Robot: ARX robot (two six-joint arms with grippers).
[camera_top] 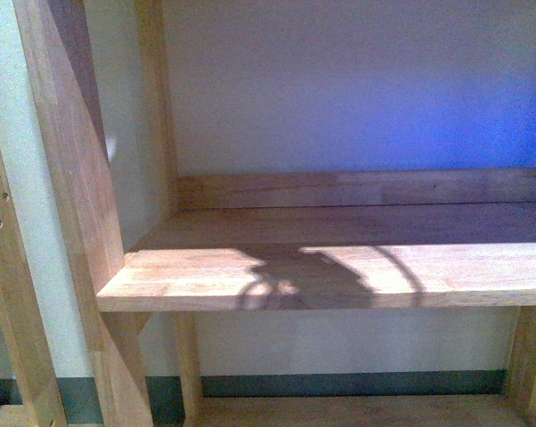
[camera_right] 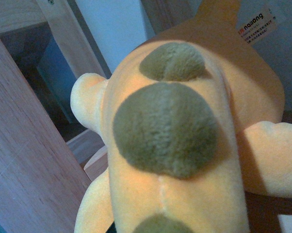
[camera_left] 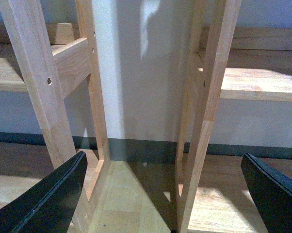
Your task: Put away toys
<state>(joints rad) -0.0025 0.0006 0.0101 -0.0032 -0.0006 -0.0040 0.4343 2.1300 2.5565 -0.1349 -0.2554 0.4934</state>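
Observation:
The plush toy [camera_right: 185, 160] fills the right wrist view: a soft orange-yellow body with olive-green round patches down its back, pale stubby limbs and a white label near its far end. My right gripper is shut on it, its fingers hidden under the plush. The toy hangs next to a wooden shelf board [camera_right: 24, 160]. My left gripper [camera_left: 168, 194] is open and empty, its black fingers [camera_left: 49, 199] wide apart, low above the wooden floor in front of a shelf leg. Neither gripper nor the toy shows in the front view.
A wooden shelf unit stands ahead, its shelf board [camera_top: 339, 271] carrying a shadow, with a slanted upright [camera_top: 72, 178] at the left and a pale wall behind. In the left wrist view two wooden uprights [camera_left: 209, 97] rise from the floor, with shelves on both sides.

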